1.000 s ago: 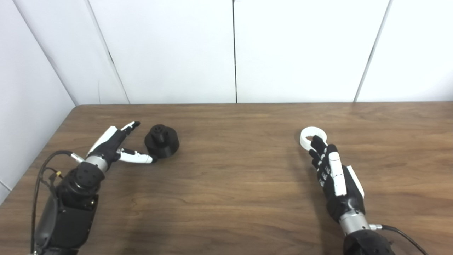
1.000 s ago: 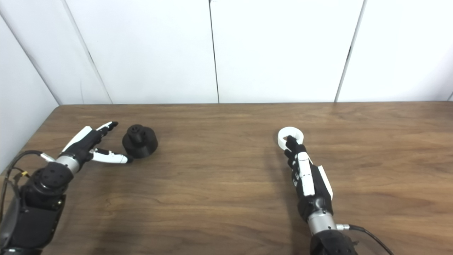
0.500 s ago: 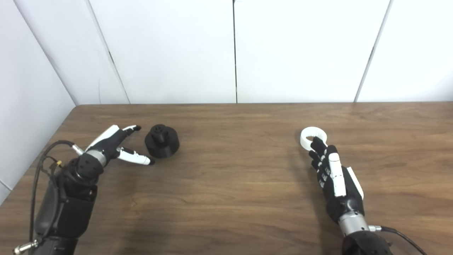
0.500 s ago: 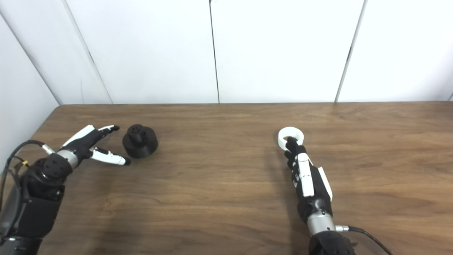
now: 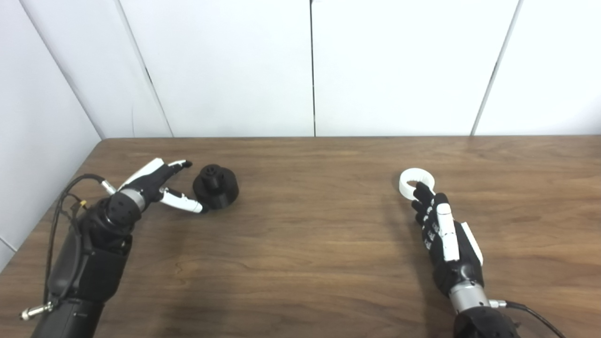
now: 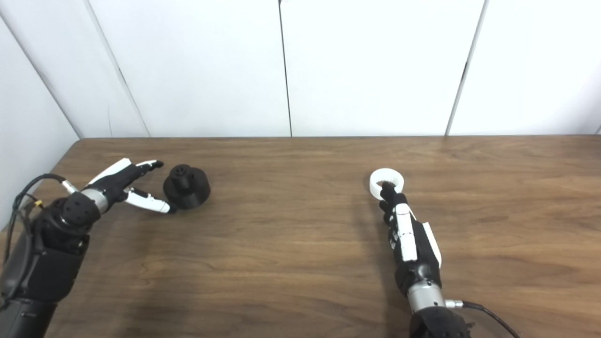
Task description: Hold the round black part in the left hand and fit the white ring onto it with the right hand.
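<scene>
The round black part (image 5: 215, 186) sits on the wooden table (image 5: 310, 234) at the left, with a small knob on top. My left hand (image 5: 157, 187) is open just left of it, fingers spread and thumb tip close to its near left side; it holds nothing. The white ring (image 5: 416, 183) lies flat on the table at the right. My right hand (image 5: 439, 230) lies stretched out in front of it with its fingertips at the ring's near edge, over the hole. It does not grip the ring.
White wall panels (image 5: 310, 65) stand behind the table's far edge. A white side wall (image 5: 33, 141) runs along the table's left edge, close to my left arm. Cables trail from both wrists.
My left hand drew back a little, then came forward again to the black part with the hand turned a little. The right hand and the ring have hardly moved.
</scene>
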`<action>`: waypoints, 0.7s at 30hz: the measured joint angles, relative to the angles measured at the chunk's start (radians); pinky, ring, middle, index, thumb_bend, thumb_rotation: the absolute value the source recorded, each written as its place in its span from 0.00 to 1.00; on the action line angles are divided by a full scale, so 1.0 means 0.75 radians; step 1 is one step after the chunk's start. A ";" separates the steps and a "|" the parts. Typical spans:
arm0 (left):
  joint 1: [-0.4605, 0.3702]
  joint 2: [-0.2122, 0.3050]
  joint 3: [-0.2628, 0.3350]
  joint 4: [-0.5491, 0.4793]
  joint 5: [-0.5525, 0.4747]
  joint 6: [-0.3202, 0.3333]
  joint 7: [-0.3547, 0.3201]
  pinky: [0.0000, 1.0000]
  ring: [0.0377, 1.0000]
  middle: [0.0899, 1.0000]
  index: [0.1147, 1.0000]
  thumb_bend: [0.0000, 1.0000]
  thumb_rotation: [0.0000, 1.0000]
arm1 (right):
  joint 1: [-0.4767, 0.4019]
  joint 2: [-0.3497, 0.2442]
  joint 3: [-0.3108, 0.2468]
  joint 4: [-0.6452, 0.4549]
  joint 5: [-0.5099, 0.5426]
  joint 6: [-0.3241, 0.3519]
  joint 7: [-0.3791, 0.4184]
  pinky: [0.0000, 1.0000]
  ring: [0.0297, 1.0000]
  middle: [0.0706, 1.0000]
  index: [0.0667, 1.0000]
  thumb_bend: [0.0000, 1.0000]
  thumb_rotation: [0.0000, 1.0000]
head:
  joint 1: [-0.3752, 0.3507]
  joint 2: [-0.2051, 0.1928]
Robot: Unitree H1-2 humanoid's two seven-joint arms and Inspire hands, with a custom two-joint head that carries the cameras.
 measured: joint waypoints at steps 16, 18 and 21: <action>-0.021 0.024 -0.053 0.003 -0.044 -0.002 0.017 1.00 1.00 1.00 0.92 1.00 0.20 | 0.005 0.015 0.003 0.000 -0.009 -0.001 -0.012 0.96 0.94 0.92 0.91 0.52 1.00 | -0.012 -0.002; -0.023 0.022 -0.054 0.003 -0.053 -0.002 0.019 1.00 1.00 1.00 0.91 1.00 0.20 | 0.006 0.014 0.003 0.000 -0.009 -0.001 -0.012 0.97 0.94 0.93 0.92 0.52 1.00 | -0.012 0.000; -0.023 0.022 -0.069 0.004 -0.073 -0.002 0.030 1.00 1.00 0.99 0.91 1.00 0.21 | 0.009 0.011 0.002 0.000 -0.009 -0.002 -0.011 0.98 0.94 0.93 0.92 0.52 1.00 | -0.014 0.000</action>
